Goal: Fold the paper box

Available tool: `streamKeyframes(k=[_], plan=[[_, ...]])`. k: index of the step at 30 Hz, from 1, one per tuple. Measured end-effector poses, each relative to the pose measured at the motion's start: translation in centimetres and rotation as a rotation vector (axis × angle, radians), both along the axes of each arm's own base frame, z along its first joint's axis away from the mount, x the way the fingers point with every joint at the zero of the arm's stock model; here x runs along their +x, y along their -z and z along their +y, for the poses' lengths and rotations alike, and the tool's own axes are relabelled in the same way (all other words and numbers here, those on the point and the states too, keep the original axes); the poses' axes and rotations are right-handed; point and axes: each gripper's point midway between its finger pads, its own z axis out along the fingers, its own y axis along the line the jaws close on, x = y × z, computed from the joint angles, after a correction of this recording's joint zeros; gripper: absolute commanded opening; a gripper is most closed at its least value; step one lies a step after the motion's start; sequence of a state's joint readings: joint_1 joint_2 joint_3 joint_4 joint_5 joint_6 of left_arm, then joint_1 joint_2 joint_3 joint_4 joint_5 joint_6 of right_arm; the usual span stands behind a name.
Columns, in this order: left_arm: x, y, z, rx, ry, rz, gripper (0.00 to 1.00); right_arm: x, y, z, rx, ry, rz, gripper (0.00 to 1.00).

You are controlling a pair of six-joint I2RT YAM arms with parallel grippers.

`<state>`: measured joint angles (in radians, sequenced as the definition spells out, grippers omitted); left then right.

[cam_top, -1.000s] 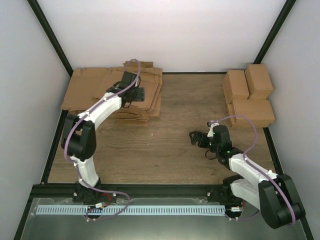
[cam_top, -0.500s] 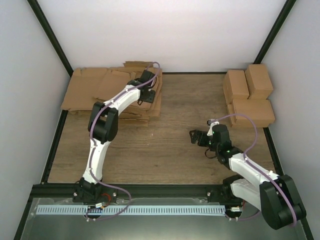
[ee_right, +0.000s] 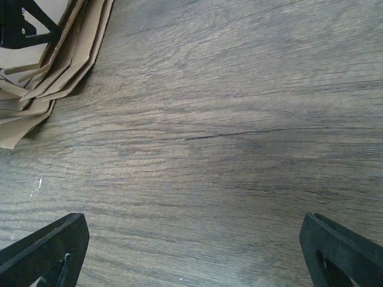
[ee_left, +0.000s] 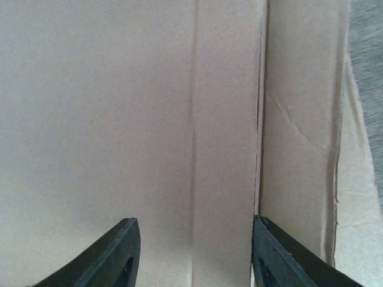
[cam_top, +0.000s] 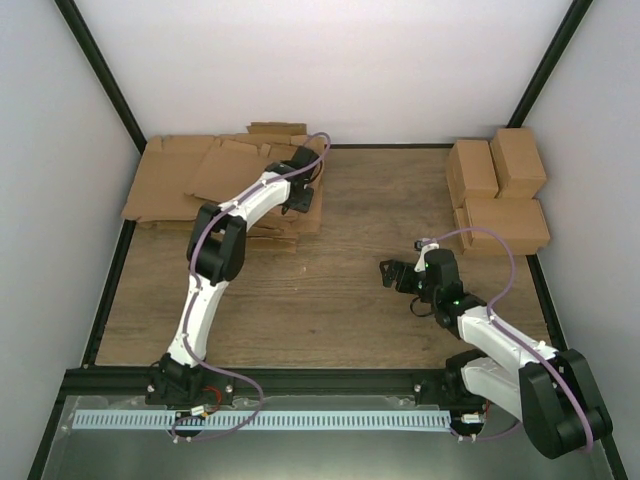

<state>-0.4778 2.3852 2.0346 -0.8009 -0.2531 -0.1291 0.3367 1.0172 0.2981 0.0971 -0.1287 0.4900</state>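
A stack of wide flat brown cardboard sheets [cam_top: 200, 180] lies at the back left. My left gripper [cam_top: 300, 193] hovers over its right end, open and empty. In the left wrist view its fingertips [ee_left: 119, 257] straddle a creased sheet panel [ee_left: 221, 119]. My right gripper [cam_top: 392, 275] is open and empty, low over bare wood at the middle right; its fingers [ee_right: 48, 251] spread wide. Three small folded brown boxes [cam_top: 495, 170] stand at the back right. No small paper box is in either gripper.
The stack's right edge [ee_right: 66, 54] and my left gripper [ee_right: 24, 27] show at the top left of the right wrist view. A black frame rail [cam_top: 300, 378] runs along the table's near edge. White walls enclose the back and sides.
My left arm has stretched out and swung its gripper rightward across the sheet stack to its right end. The right arm has not moved.
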Motion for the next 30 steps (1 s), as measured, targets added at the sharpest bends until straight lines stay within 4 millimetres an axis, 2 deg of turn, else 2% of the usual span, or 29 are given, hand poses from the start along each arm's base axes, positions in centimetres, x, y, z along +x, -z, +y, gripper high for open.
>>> streamKeyframes(k=[2, 7, 9, 12, 16, 20, 23, 25, 28, 29, 30], plan=[[-0.1, -0.1, 0.2, 0.031, -0.004, -0.007, 0.33, 0.0, 0.0, 0.0, 0.0, 0.0, 0.0, 1.0], [-0.6, -0.3, 0.2, 0.081, -0.007, -0.014, 0.05, 0.0, 0.0, 0.0, 0.0, 0.001, 0.0, 1.0], [-0.9, -0.6, 0.2, 0.101, -0.007, -0.019, 0.04, 0.0, 0.0, 0.0, 0.0, 0.001, 0.0, 1.0], [-1.0, -2.2, 0.4, 0.137, -0.018, -0.053, 0.04, 0.0, 0.0, 0.0, 0.0, 0.001, 0.0, 1.0], [-1.3, -5.9, 0.9, 0.181, -0.041, -0.124, 0.04, 0.0, 0.0, 0.0, -0.001, 0.001, -0.001, 1.0], [-2.4, -10.6, 1.1, 0.241, -0.057, -0.214, 0.04, 0.0, 0.0, 0.0, -0.001, 0.002, -0.001, 1.0], [-4.6, -14.1, 0.1, 0.257, -0.041, -0.256, 0.04, 0.0, 0.0, 0.0, -0.002, 0.002, -0.001, 1.0], [-7.0, -16.3, -1.0, 0.248, -0.018, -0.267, 0.04, 0.0, 0.0, -0.1, -0.002, 0.003, -0.001, 1.0], [-11.5, -19.0, -2.9, 0.205, 0.024, -0.269, 0.04, 0.0, -0.1, -0.3, -0.008, 0.014, -0.004, 1.0], [-13.0, -19.4, -3.4, 0.187, 0.041, -0.262, 0.07, 0.0, -0.4, -0.5, -0.008, 0.022, -0.015, 1.0], [-15.4, -19.6, -4.2, 0.151, 0.069, -0.246, 0.12, 0.0, -0.9, -0.5, -0.005, 0.027, -0.03, 1.0]])
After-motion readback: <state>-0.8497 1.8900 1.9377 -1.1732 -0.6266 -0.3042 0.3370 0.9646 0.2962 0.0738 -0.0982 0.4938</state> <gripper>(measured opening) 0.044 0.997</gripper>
